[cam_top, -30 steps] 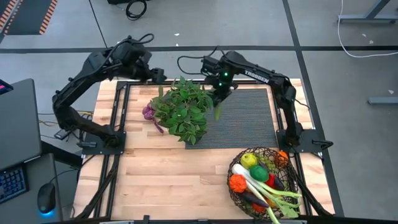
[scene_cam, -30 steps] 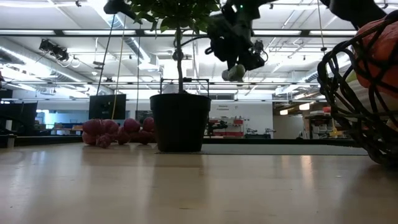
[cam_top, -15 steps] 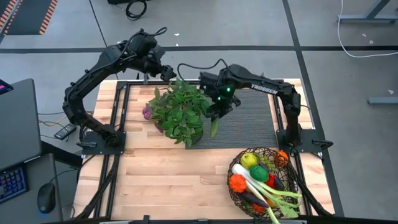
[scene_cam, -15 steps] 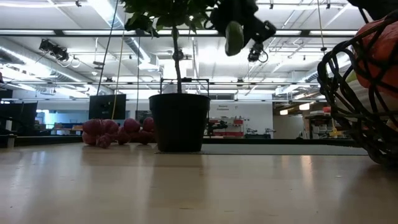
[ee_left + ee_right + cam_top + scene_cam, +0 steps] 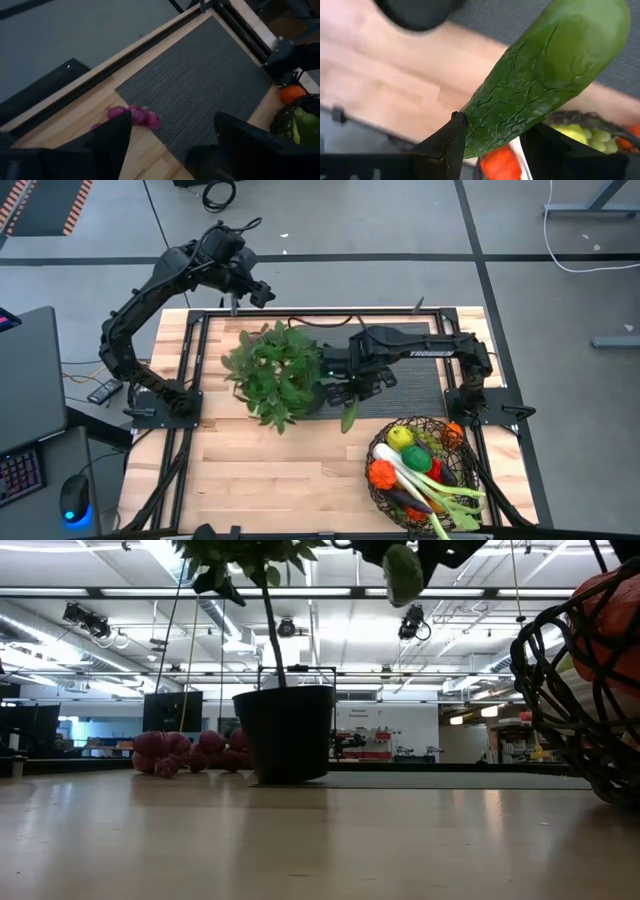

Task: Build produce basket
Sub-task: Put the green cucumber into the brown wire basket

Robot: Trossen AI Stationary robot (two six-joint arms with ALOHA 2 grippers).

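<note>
- Collision risk comes first: the right claw [image 5: 346, 402] hangs just beside the potted plant [image 5: 272, 372], whose leaves reach toward it, so a careless swing could snag foliage and tip the pot, which already looks tilted in the low view.
- Slippage is the second worry: the right claw is closed on a dark green cucumber [image 5: 540, 75] near one end, most of its length sticking out past the fingers, so a quick move could, in my judgement, twist it loose onto the worktop [image 5: 280, 470].
- Basket [image 5: 425, 470] stands at the worktop's near right corner, already heaped with produce, near the claw but apart from it; a cucumber dropped on that pile might roll off.
- Purple onions [image 5: 135, 116] lie on the worktop at the edge of the ribbed mat [image 5: 200, 85].
- Left claw [image 5: 258, 290] hovers open above the far left edge, empty.
</note>
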